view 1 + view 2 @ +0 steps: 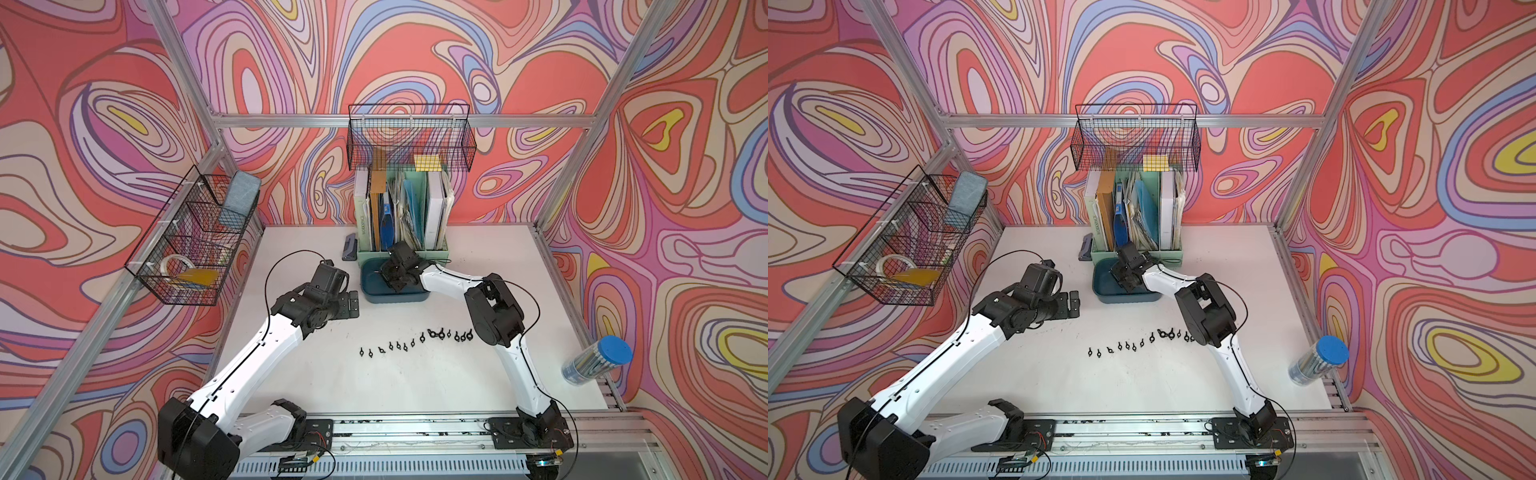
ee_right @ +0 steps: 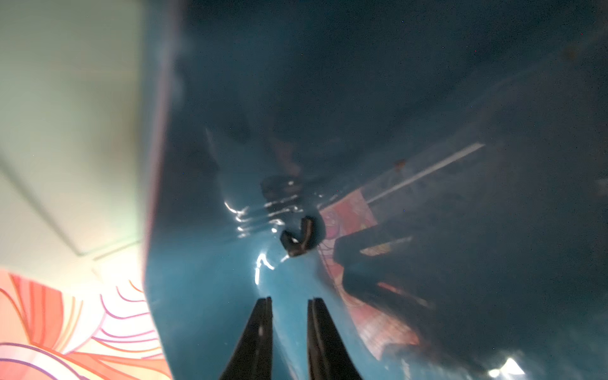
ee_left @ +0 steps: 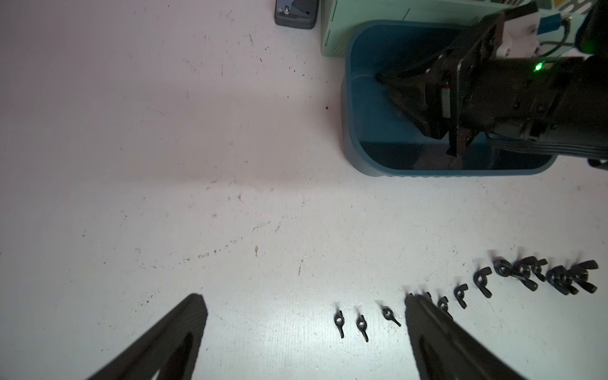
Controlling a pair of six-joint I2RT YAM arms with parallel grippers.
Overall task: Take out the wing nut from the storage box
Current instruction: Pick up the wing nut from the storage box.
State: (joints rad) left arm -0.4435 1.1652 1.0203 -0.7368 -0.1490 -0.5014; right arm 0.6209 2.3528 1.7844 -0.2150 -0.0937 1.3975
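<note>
The dark teal storage box (image 1: 395, 298) (image 1: 1125, 298) (image 3: 348, 131) stands in front of the file holder. My right gripper (image 1: 384, 274) (image 1: 1115, 274) (image 2: 289, 301) reaches down inside it, its jaws a narrow gap apart with nothing between them. One black wing nut (image 2: 297, 238) lies on the box floor (image 2: 204, 296) a short way ahead of the fingertips, untouched. My left gripper (image 1: 353, 304) (image 1: 1074, 304) (image 3: 303, 297) hovers wide open and empty over the table, left of the box. In both top views the nut in the box is hidden by the right gripper.
A curved row of several black wing nuts (image 1: 415, 343) (image 3: 460, 292) lies on the white table nearer the front. Behind the box stand a mint-green file holder (image 1: 401, 216) and a small dark grey device (image 1: 350, 248). Wire baskets (image 1: 191, 237) (image 1: 409, 137) hang on the walls. A blue-lidded tube (image 1: 598, 359) sits at the right edge.
</note>
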